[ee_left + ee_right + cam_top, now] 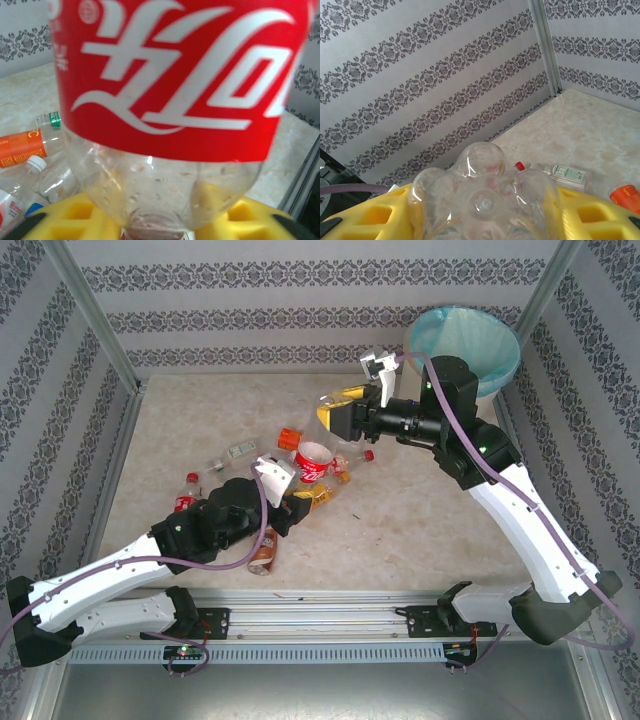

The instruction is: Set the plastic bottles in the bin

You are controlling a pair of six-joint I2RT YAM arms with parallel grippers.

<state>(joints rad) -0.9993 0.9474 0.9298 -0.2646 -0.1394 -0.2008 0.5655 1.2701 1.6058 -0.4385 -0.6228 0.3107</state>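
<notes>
Letting go of a clear plastic bottle with a red, white-script cola label [170,75], the left gripper [292,490] sits mid-frame among loose plastic bottles [187,495]. The right gripper [336,412] clamps the same lobed-base bottle [482,200] left of the teal-lined cream bin [470,340] in the upper right corner; bare beige tabletop [420,530] opens lower right.

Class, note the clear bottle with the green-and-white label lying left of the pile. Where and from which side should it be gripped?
Likely best: take the clear bottle across the middle of its body, from straight above, jaws square to its length. It lies flat on its side, bare table along both long sides.
</notes>
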